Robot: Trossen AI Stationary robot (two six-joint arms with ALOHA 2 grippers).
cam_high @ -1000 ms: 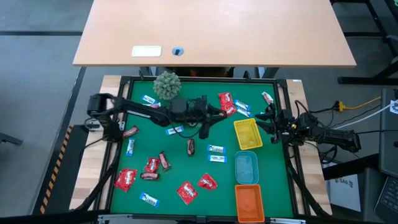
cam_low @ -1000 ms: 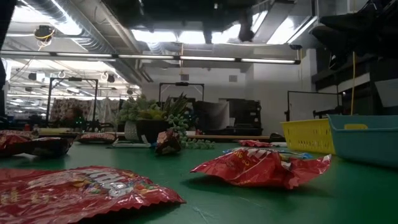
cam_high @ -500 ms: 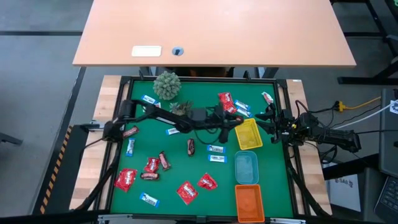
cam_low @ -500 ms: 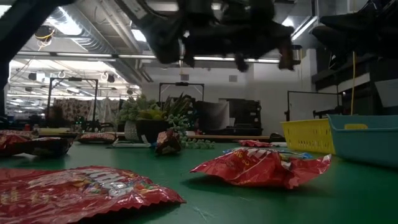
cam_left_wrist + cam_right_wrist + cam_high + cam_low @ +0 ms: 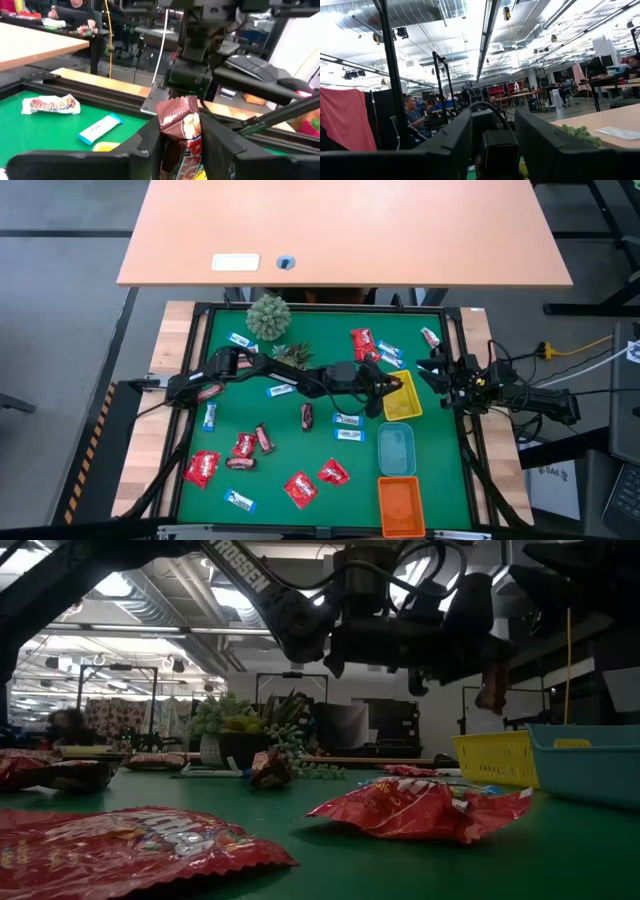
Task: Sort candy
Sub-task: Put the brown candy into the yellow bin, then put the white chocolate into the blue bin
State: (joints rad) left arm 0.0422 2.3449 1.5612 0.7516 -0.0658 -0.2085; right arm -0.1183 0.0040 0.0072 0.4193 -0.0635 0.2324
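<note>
We see the left arm stretched much farther across the mat than a second ago. Its gripper was near the middle, beside the plant; half a second ago it was just short of the yellow tray, and now it hangs over that tray's near edge. The maroon bar pinched in its fingers has travelled with it.

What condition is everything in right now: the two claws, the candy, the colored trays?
left gripper: over the yellow tray, shut on a maroon candy bar
maroon candy bar: held off the table
right gripper: parked at the table's right edge, holding nothing
yellow tray: upright
blue tray: upright, empty
orange tray: upright, empty
red packets: lying loose
</note>
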